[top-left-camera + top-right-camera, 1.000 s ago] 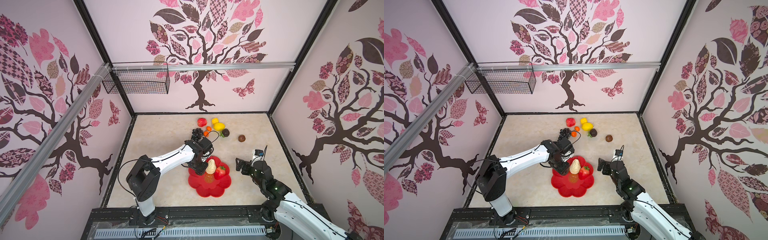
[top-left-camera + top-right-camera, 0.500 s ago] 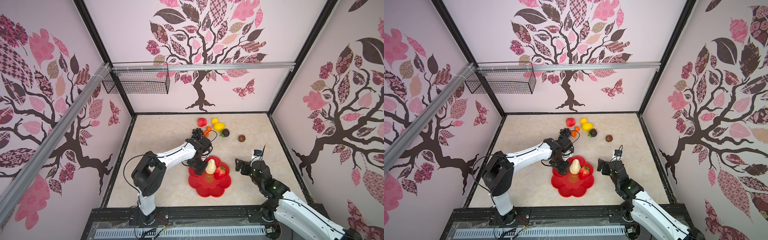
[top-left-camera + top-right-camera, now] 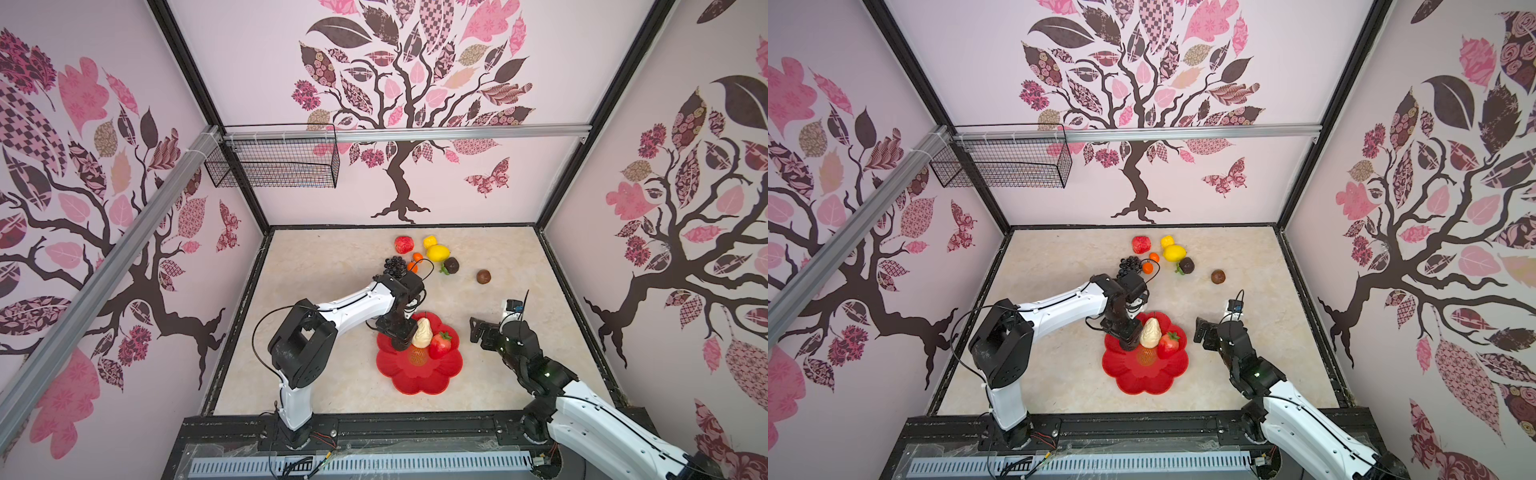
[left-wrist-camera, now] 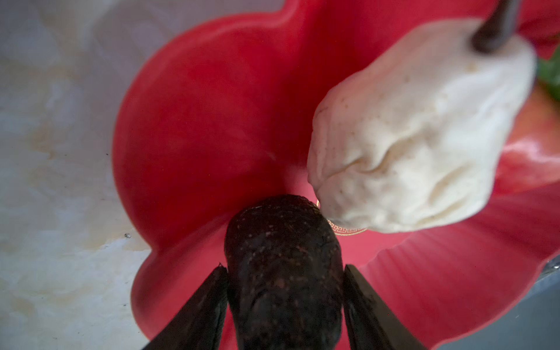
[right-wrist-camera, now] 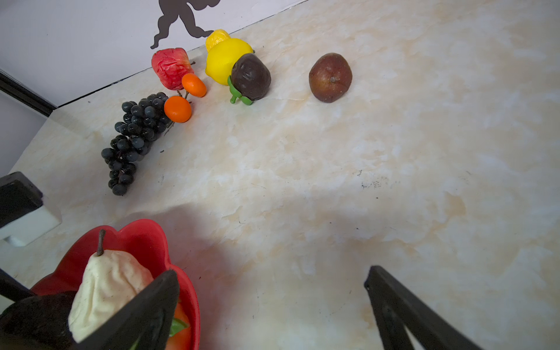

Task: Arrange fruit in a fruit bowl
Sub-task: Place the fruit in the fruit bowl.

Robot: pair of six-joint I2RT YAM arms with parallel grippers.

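One dark avocado (image 4: 281, 242) is sitting within the fruit bowl (image 4: 197, 106), at 9 o'clock of the cream pear (image 4: 418, 130); left gripper (image 4: 285, 267) is flanking it, pinching-or-slack undeterminable. Right gripper (image 5: 271, 270) is hanging spread, empty.

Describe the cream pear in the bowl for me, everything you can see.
The pear is cream-white with faint brown specks, a wrinkled, dented skin like soft foam, and a dark stem at one end. It lies on its side in the red bowl near its centre, beside the strawberry and apparently touching it. A dark fruit sits close at its base; contact there is unclear.
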